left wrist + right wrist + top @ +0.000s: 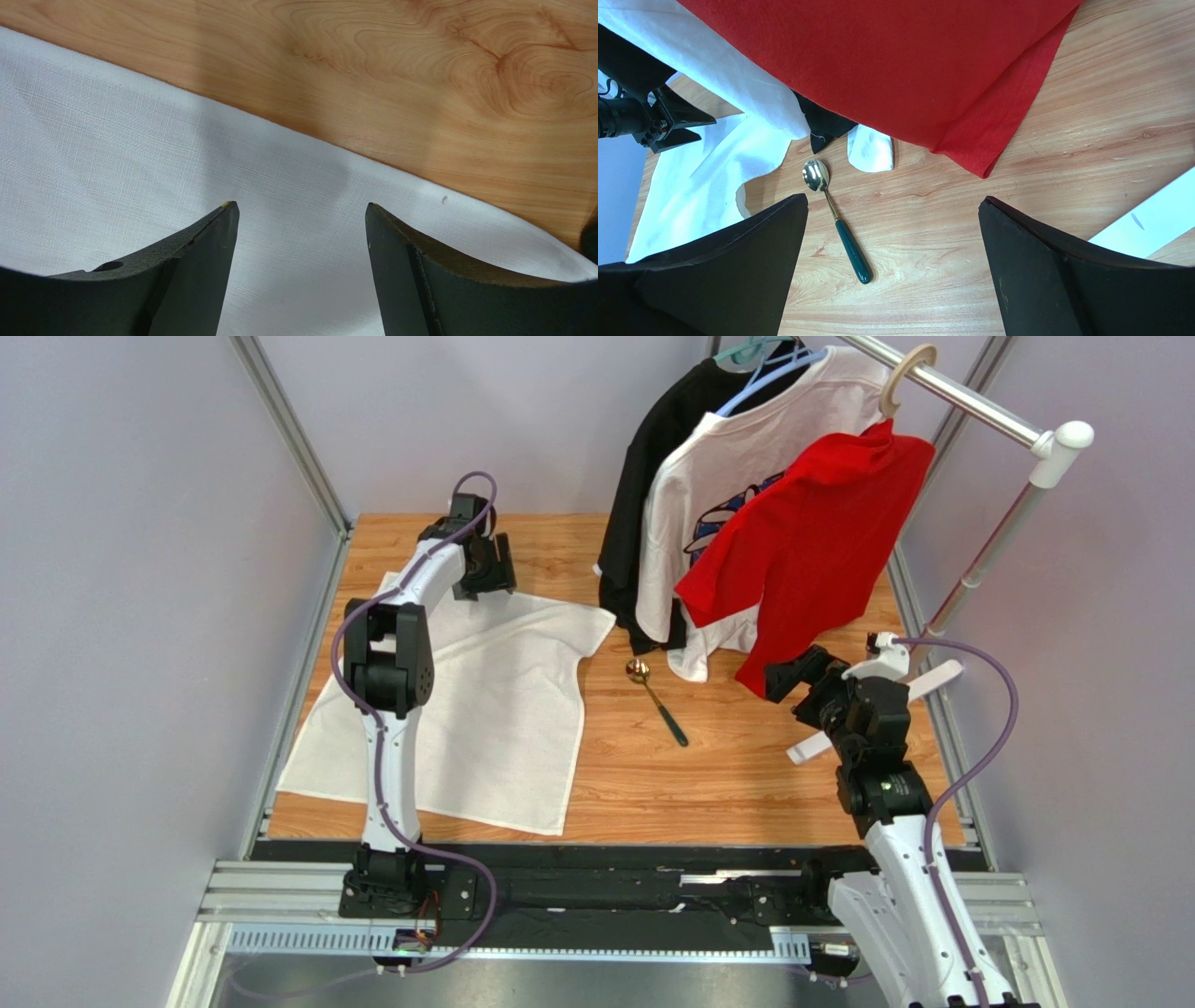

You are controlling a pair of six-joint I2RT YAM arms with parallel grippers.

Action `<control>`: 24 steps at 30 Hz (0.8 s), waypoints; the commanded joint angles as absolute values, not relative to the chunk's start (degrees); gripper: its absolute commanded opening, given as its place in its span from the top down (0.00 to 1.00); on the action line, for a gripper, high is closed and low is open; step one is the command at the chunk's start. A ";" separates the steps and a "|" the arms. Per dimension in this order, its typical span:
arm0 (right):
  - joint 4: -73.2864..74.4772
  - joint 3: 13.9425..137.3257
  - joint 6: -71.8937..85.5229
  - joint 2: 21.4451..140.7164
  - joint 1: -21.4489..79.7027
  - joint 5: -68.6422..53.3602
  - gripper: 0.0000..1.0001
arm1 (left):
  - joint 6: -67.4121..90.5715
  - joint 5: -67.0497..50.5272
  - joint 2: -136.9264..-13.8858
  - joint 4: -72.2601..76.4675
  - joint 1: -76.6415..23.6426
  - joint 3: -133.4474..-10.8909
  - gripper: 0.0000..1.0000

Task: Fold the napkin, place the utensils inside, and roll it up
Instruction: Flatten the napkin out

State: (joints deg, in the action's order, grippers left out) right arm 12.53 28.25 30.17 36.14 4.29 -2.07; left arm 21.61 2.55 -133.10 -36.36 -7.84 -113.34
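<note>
While the napkin (463,714) lies spread flat on the 9 o'clock half of the table (730,784), the left gripper (484,567) sits over the cloth's 12 o'clock edge. In the left wrist view its jaws stand well apart with only white fabric and bare wood between them. They hold nothing, and I cannot tell whether the tips touch the cloth.

The spoon (657,703) lies on bare wood just off the napkin's 3 o'clock side, gold bowl toward 11 o'clock and dark handle toward 5 o'clock.

The right gripper (793,679) hangs at the spoon's 3 o'clock, spread wide and empty, beside the hem of the red shirt (814,546).
</note>
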 commanded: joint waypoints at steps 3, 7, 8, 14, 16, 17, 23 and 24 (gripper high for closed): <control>9.49 30.67 30.41 36.12 4.13 -2.72 0.03 | 21.18 -0.95 -134.29 -37.79 -5.01 -115.93 0.25; 9.67 30.67 30.32 35.95 4.13 -2.64 0.03 | 22.23 -4.13 -135.44 -39.37 -2.73 -117.07 0.26; 9.67 30.67 30.41 35.95 4.13 -2.64 0.03 | 22.41 -4.48 -135.70 -39.64 -2.12 -117.24 0.26; 9.58 30.76 30.32 36.47 4.13 -2.37 0.03 | 24.87 -4.22 -137.11 -42.10 -0.88 -118.65 0.26; 9.49 30.76 30.32 36.65 4.13 -2.37 0.03 | 26.44 -2.29 -137.20 -42.80 -0.70 -119.00 0.25; 9.49 30.76 30.32 36.82 4.13 -2.37 0.03 | 26.98 -1.59 -137.37 -42.98 -0.62 -119.09 0.25; 9.49 30.85 30.32 36.83 4.13 -2.55 0.03 | 30.41 -1.31 -137.90 -43.07 1.49 -118.74 0.26; 9.49 30.85 30.41 36.91 4.13 -2.55 0.03 | 31.02 -2.01 -137.90 -42.89 1.84 -118.39 0.27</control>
State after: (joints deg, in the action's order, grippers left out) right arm 12.45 28.25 30.20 36.99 4.29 -2.11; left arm 27.24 -1.41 -136.73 -40.99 -0.23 -117.30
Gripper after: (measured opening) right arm 0.974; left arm 0.746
